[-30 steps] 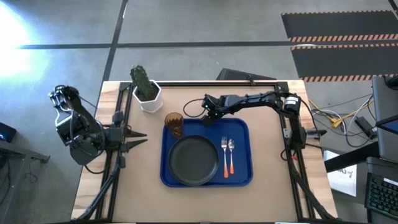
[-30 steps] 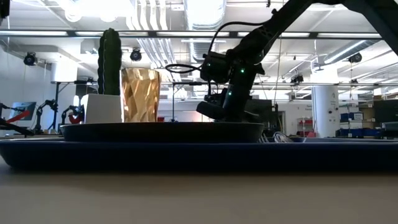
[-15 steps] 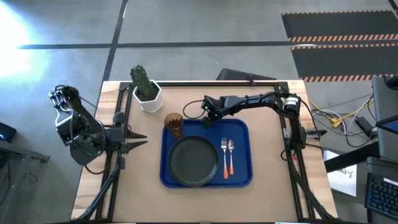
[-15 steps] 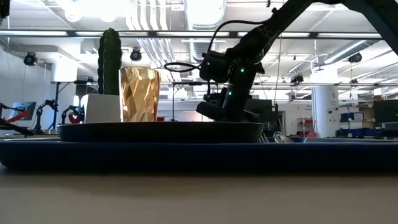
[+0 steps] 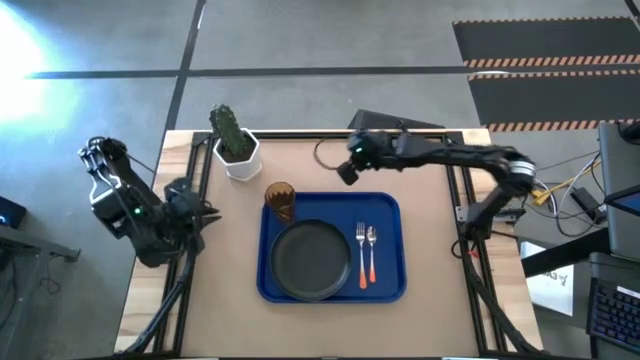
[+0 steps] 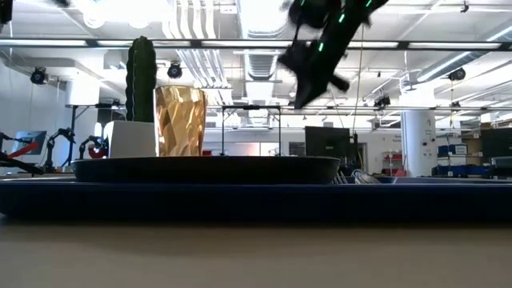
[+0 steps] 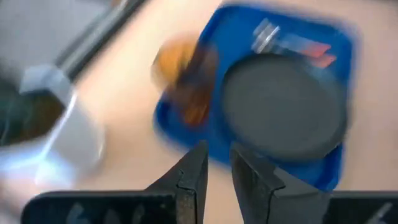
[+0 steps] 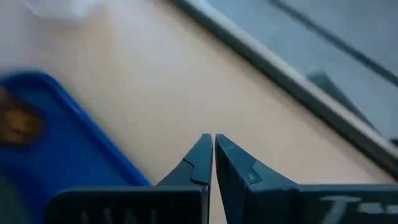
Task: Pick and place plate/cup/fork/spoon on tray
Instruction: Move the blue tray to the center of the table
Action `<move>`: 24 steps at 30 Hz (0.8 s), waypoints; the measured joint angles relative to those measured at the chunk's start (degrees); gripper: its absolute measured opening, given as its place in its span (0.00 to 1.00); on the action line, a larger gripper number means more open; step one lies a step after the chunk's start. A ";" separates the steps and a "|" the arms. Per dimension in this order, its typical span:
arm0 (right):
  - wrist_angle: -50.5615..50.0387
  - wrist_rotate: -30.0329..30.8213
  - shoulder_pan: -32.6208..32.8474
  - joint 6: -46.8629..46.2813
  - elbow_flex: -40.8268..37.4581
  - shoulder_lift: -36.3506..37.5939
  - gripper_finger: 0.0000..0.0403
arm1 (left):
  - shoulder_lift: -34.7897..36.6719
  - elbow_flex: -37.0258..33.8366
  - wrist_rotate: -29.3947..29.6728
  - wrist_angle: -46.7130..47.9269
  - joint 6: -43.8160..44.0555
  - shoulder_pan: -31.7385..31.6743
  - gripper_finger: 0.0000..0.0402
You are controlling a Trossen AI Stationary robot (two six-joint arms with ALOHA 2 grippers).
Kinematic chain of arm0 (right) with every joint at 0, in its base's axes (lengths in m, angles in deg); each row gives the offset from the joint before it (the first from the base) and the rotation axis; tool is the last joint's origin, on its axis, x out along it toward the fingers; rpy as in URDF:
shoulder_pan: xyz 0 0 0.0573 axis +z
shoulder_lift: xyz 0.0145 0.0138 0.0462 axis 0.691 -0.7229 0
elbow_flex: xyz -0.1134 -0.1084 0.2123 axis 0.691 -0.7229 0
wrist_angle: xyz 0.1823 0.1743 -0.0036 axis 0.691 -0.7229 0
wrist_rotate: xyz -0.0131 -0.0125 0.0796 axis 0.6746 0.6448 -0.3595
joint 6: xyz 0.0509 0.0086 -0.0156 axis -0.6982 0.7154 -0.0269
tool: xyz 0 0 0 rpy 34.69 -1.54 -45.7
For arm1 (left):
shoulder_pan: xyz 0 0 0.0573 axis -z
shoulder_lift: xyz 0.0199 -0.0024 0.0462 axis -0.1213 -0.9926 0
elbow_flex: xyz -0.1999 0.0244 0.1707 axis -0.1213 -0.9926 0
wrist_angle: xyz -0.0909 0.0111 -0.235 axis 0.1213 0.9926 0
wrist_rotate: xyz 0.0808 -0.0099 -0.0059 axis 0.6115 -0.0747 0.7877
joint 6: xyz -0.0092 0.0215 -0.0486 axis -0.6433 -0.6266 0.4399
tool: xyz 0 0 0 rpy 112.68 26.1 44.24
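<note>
The blue tray (image 5: pixel 388 283) lies mid-table. On it rest the dark plate (image 5: pixel 312 260), the amber cup (image 5: pixel 280 200) upright at the tray's far-left corner, and the fork (image 5: pixel 360 250) and spoon (image 5: pixel 371 250) side by side to the right of the plate. My right gripper (image 5: pixel 346 175) is shut and empty, raised high (image 6: pixel 308 76) over the bare table just beyond the tray's far edge. My left gripper (image 5: pixel 200 210) hovers at the table's left edge, fingers (image 7: pixel 219 155) a narrow gap apart, empty, pointing toward the cup (image 7: pixel 186 81) and plate (image 7: pixel 283 106).
A white pot with a green cactus (image 5: pixel 235 145) stands at the far left, close to the cup. Wooden side rails (image 5: pixel 195 165) and a black bar (image 5: pixel 330 133) border the table. Bare tabletop lies around the tray on all sides.
My right gripper has lifted from low over the tray's far edge, going up and a little toward the far and right edges. My left arm has swung, its gripper drawing back toward the left edge and turning toward the tray. The things on the tray have stayed put.
</note>
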 joint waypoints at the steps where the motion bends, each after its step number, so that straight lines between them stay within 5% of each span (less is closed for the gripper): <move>1: 0.24 -0.13 0.49 0.00 0.02 2.18 0.02 | -0.22 -0.71 -2.69 1.90 4.69 -0.07 0.13; 9: 4.55 -2.38 8.64 -0.13 -0.04 14.99 0.02 | 0.79 -15.41 -16.07 -4.67 15.21 -1.05 0.13; 13: 7.20 -1.10 13.36 0.67 -0.07 17.52 0.02 | 1.07 -23.54 -21.23 -15.87 17.58 -1.11 0.13; 24: 11.81 -0.60 19.81 1.11 -0.09 14.98 0.02 | 0.95 -35.62 -24.13 -32.58 19.07 -1.98 0.13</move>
